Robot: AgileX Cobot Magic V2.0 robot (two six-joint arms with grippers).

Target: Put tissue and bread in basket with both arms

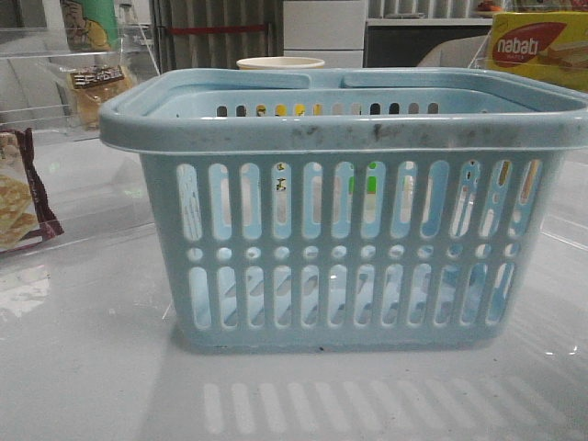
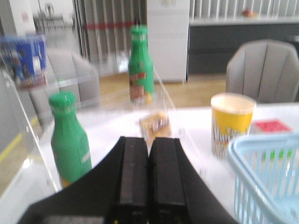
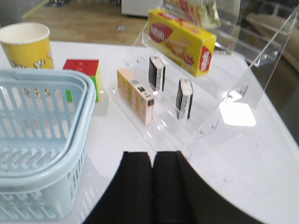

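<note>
Pressing its jaws together, each gripper, left (image 2: 148,177) and right (image 3: 152,186), holds nothing beside the basket (image 1: 340,129).

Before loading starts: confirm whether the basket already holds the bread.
No: in the right wrist view the basket floor shows bare, and the right hand is shut on nothing.

I am working in what looks like an office or showroom set up as a mock shop: clear acrylic tiered display shelves (image 3: 219,70) stand on my glossy white table (image 1: 92,367), stocked with a yellow "nabati" wafer box (image 3: 182,41) and green plastic bottles (image 2: 70,140). Behind them I see grey upholstered chairs (image 2: 261,70) and white cabinets (image 2: 168,37).
</note>
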